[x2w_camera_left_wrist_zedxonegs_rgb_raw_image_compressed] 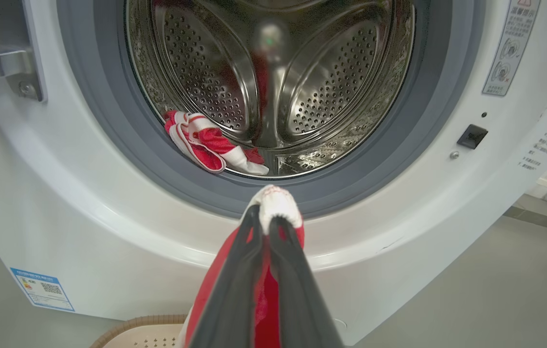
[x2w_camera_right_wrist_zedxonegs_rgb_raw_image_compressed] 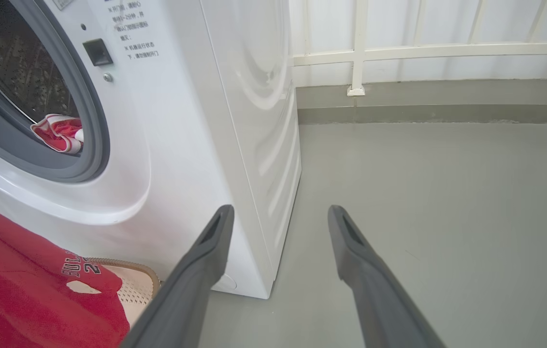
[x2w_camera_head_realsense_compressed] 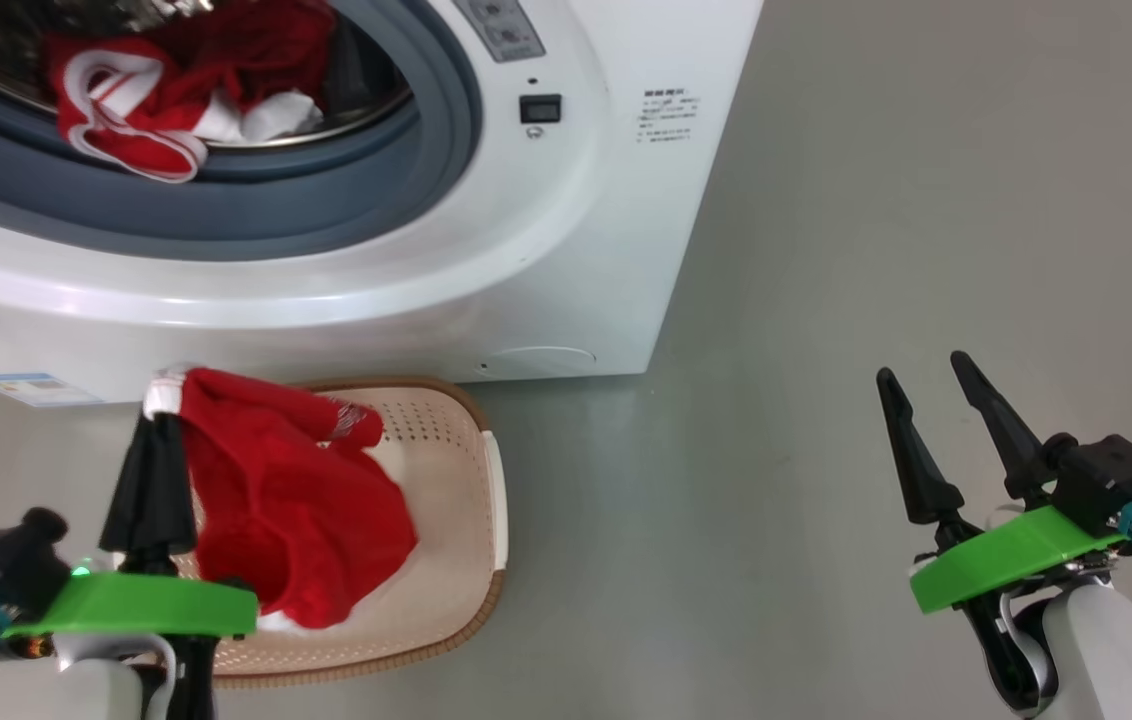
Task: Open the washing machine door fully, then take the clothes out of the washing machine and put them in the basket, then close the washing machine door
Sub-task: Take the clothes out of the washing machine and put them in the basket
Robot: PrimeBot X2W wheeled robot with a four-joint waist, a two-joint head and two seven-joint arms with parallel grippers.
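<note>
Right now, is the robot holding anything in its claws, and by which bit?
The left claw is shut on a red garment, pinching its white-trimmed edge, above the basket. The right claw is open, holding nothing.

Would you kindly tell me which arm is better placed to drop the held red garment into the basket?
Left. The left claw is shut on the red garment, which hangs over the basket; the right claw stands open over the floor.

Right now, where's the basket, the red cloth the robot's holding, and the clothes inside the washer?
basket [x2w_camera_head_realsense_compressed: 451,500]: head view, bare perforated inside.
held red cloth [x2w_camera_head_realsense_compressed: 296,500]: head view, middle of the fabric.
clothes in drum [x2w_camera_left_wrist_zedxonegs_rgb_raw_image_compressed: 210,142]: left wrist view, red fold.
</note>
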